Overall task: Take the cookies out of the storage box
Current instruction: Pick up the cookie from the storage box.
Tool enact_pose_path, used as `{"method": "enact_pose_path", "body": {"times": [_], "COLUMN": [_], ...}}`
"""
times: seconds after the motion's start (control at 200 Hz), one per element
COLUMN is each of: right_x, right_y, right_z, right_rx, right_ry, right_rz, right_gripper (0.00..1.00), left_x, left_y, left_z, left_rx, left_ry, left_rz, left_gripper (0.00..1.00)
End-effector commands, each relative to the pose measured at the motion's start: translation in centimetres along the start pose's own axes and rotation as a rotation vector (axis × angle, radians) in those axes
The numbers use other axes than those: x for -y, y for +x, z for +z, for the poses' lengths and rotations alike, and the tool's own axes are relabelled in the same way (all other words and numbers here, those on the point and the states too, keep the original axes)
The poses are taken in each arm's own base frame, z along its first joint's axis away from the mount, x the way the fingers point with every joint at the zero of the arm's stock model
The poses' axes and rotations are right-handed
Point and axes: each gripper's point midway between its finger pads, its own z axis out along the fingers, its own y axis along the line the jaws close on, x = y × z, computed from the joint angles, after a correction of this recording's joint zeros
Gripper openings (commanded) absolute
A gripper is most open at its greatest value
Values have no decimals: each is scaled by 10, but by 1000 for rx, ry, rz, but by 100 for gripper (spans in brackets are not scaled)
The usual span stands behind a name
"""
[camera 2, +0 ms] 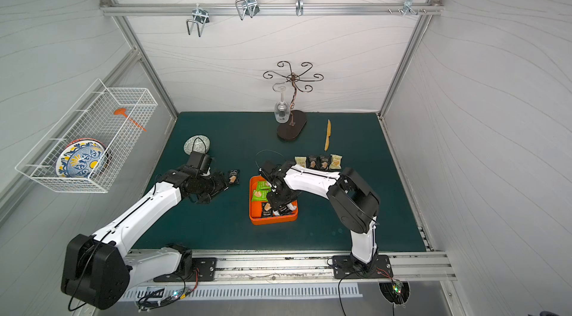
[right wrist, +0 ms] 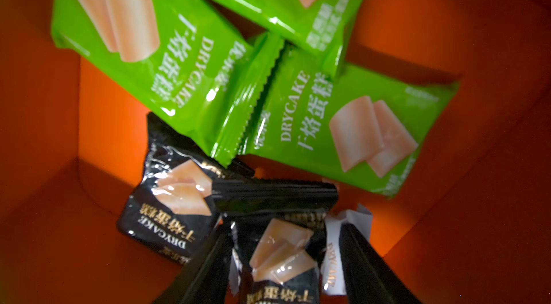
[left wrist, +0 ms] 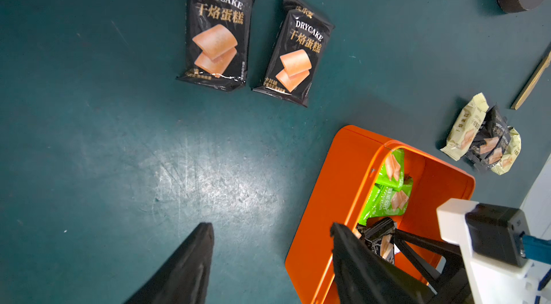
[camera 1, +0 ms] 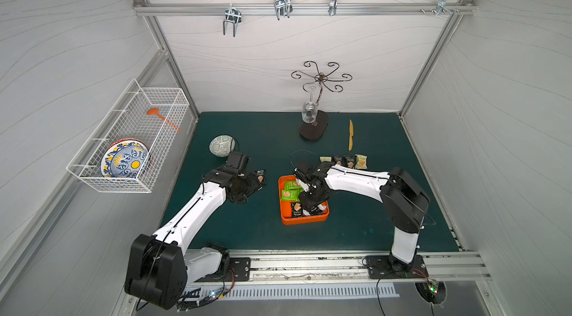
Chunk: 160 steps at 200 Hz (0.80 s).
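Bending at the elbow, the right arm (camera 1: 356, 179) sets the right gripper (right wrist: 283, 237) in the box (camera 1: 305, 221), jaws either side of a black cookie (right wrist: 280, 257); gripped or not, I cannot tell. The left gripper (left wrist: 271, 228) hangs open over the mat (left wrist: 89, 138) beside the box.

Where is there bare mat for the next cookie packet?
Free: the mat between the storage box and the front rail, and between the bowl and the stand base. Crowded: the packet row beyond the box, and the black packets near the left pincer.
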Motion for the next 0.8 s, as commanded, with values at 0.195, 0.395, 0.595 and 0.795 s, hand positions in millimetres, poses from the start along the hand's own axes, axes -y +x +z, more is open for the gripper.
{"method": "enact_pose_path", "body": {"times": [0.195,0.395,0.595,0.795], "right_x": [3,0,-5,-7], "right_y": [5,2,-7,-15], "right_z": [5,-3,-20,-34], "right_rx": [-40,-27,7,34], "right_ry": [35,24,10,1], "right_rz": [9,8,3,4], "right_gripper": [51,47,45,44], "left_x": [3,1,0,1], "left_y": [-3,-1,0,0], "left_z": [-1,2,4,3], "left_rx": [5,1,-5,-5], "left_ry": [26,26,30,35], "left_rz": [10,7,1,2], "left_gripper": [67,67,67,67]}}
